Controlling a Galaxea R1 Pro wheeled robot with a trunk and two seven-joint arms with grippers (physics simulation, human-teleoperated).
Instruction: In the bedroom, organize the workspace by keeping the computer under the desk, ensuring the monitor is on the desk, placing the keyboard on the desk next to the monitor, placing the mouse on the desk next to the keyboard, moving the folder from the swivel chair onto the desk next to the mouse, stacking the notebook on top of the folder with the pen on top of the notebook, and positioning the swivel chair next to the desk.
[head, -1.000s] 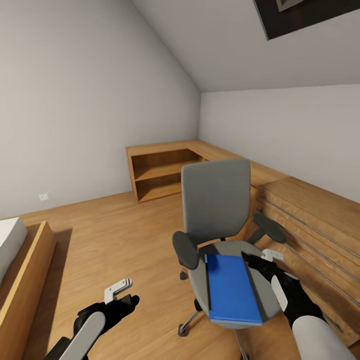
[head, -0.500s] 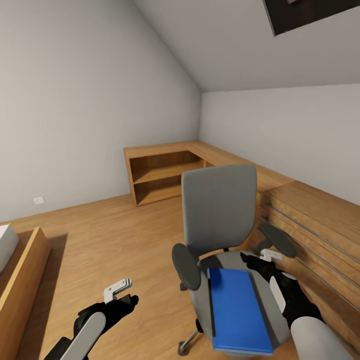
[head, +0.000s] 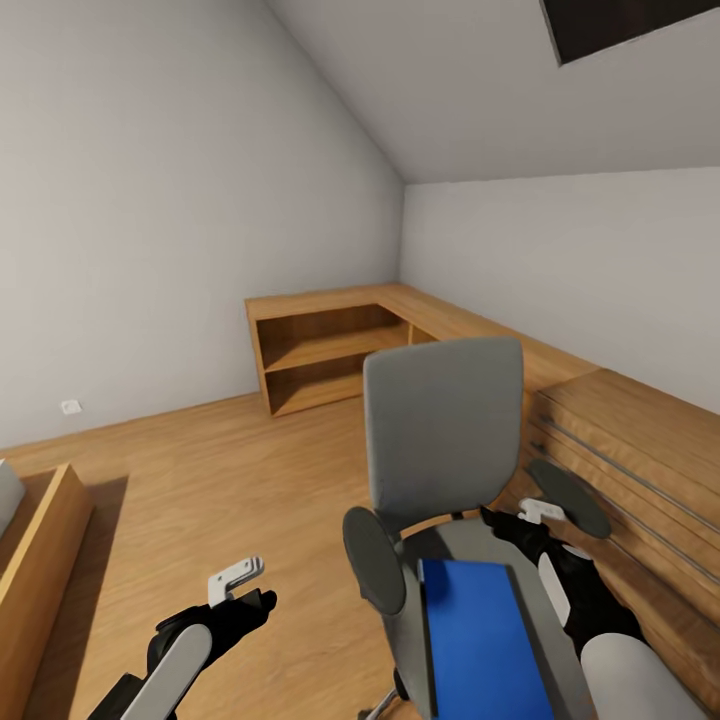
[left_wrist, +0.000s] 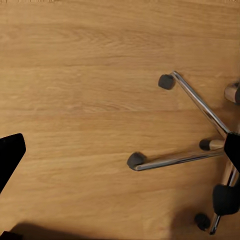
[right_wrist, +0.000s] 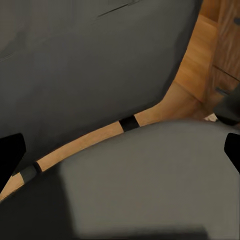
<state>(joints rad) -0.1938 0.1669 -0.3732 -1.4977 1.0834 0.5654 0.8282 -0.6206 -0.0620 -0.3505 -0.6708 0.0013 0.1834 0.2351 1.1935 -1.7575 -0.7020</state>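
Swivel chair (head: 440, 440) – folder (head: 480, 640) on seat | chest (head: 640, 450) beside | both claws spread

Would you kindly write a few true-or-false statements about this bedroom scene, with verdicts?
1. A blue folder lies on the seat of the swivel chair. True.
2. The right gripper hovers over the chair seat, near the backrest. True.
3. The left gripper holds a pen. False: it holds nothing and hangs above the wooden floor.
4. The folder is red. False: it is blue.
5. The chair's chrome legs stand on carpet. False: they stand on wooden floor.
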